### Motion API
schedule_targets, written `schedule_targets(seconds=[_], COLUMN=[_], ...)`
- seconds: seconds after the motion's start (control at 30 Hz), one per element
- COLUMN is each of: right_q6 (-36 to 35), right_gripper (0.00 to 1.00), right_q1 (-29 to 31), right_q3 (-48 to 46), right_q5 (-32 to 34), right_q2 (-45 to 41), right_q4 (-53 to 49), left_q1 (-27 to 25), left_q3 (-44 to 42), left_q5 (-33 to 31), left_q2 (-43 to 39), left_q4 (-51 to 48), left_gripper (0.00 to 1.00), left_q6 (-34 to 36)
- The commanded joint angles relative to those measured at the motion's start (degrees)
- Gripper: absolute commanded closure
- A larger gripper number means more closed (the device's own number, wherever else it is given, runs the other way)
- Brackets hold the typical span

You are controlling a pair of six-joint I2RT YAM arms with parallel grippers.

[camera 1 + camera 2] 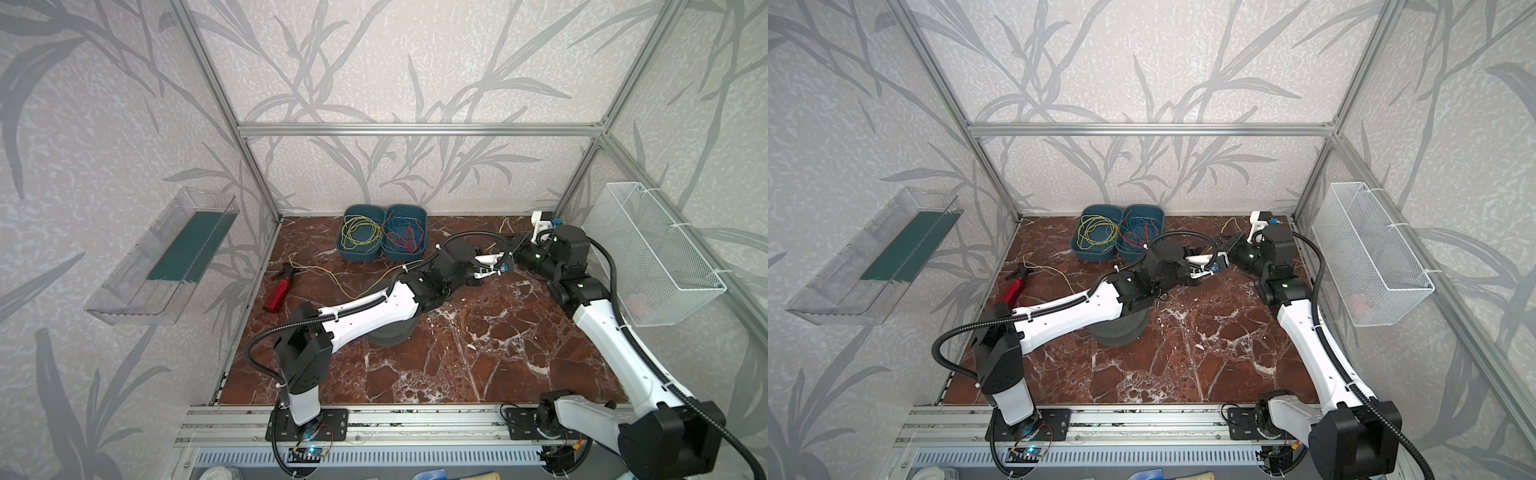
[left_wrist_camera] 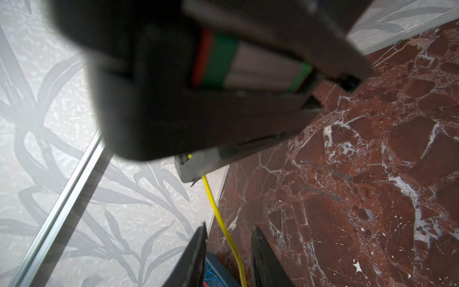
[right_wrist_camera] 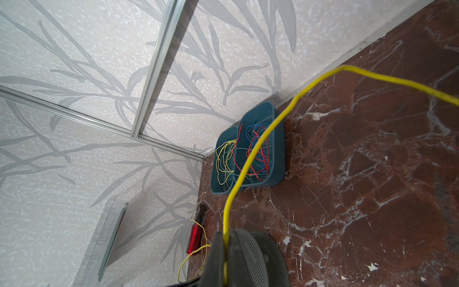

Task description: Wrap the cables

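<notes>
A thin yellow cable [image 1: 328,272] trails over the marble table from the red spray bottle [image 1: 279,293] and passes under my left arm. Its other stretch [image 3: 298,99] arcs up to my right gripper [image 3: 224,233], which is shut on it. My left gripper [image 2: 230,226] faces the right gripper [image 1: 514,244] at close range, its fingers apart on either side of the cable [image 2: 213,198] without pinching it. In both top views the two grippers meet at the back right [image 1: 1219,266]. More yellow cables [image 1: 360,232] lie coiled in the left teal bin [image 1: 341,245].
The right teal bin [image 1: 422,245] holds red and blue wires [image 1: 405,237]. A grey perforated round object [image 1: 390,332] sits under my left arm. A white mesh basket [image 1: 656,257] hangs on the right wall, a clear tray [image 1: 166,257] on the left wall.
</notes>
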Motion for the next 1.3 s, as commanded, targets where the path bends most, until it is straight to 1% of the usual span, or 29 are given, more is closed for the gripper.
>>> schedule_targets(seconds=[0.0,0.1,0.17,0.33,0.4,0.5,0.53,0.73,0.8,0.83,0.9,0.93,0.97,1.07,1.13,1.2,1.27], right_q6=[0.28,0.72,1.02,1.72,1.83,1.94,1.94,2.11,1.78,1.40,-0.21,-1.09,-1.80,-4.79,-6.33,-7.53,-8.61], right_gripper=[1.00,1.00,1.00,1.00,1.00,1.00,1.00,1.00,1.00,0.97,0.83,0.73,0.64,0.51,0.46,0.45,0.45], right_q1=[0.54,0.93,1.20,1.37,1.37,1.46,1.46,1.46,1.46,1.46,1.46,1.46,1.46,1.28,1.14,0.53,-0.97], right_q3=[-0.43,-0.74,-1.20,-2.54,-2.83,-3.01,-3.01,-2.96,-3.03,-2.93,-2.27,-2.00,-2.17,-1.24,-0.94,-1.03,-1.20], right_q5=[0.19,0.14,0.27,0.40,0.41,0.27,0.36,0.14,0.23,0.46,1.44,2.65,3.88,8.29,10.97,13.65,14.90], right_q2=[-1.84,-2.32,-2.79,-3.97,-4.21,-4.36,-4.48,-4.98,-5.46,-5.89,-7.02,-7.96,-9.32,-13.33,-15.56,-17.21,-18.20], right_q4=[0.71,0.99,1.06,1.25,1.33,1.41,1.38,1.51,1.19,0.55,-2.26,-3.86,-4.81,-10.73,-13.67,-16.48,-18.62], left_q1=[0.46,0.98,1.41,1.95,2.13,2.45,2.48,3.05,3.27,3.49,3.87,4.13,4.49,5.52,6.14,6.51,6.86], left_q3=[1.12,1.47,1.78,1.93,1.80,1.31,1.27,0.73,-0.01,-0.62,-1.52,-1.97,-2.60,-4.68,-5.86,-7.21,-8.67], left_q5=[0.98,1.37,0.84,0.69,0.59,0.36,0.24,-0.12,-0.57,-0.81,-1.40,-1.61,-1.62,-1.46,-0.95,-0.47,-0.38], left_q2=[1.53,2.20,2.85,4.27,4.79,5.22,5.49,6.05,6.29,6.47,6.63,6.59,6.38,5.79,5.19,4.69,4.22], left_q4=[1.48,1.74,2.75,4.65,5.39,6.98,7.33,9.65,11.75,13.80,16.15,17.22,18.50,22.31,24.05,25.98,28.34], left_gripper=[0.63,0.63,0.66,0.82,0.90,0.99,1.00,1.00,1.00,1.00,1.00,1.00,1.00,1.00,1.00,1.00,1.00], left_q6=[-0.40,-1.50,-1.98,-1.91,-1.91,-1.76,-1.67,-1.23,-0.63,-0.15,0.64,0.67,0.65,0.33,-0.14,-0.03,0.50])
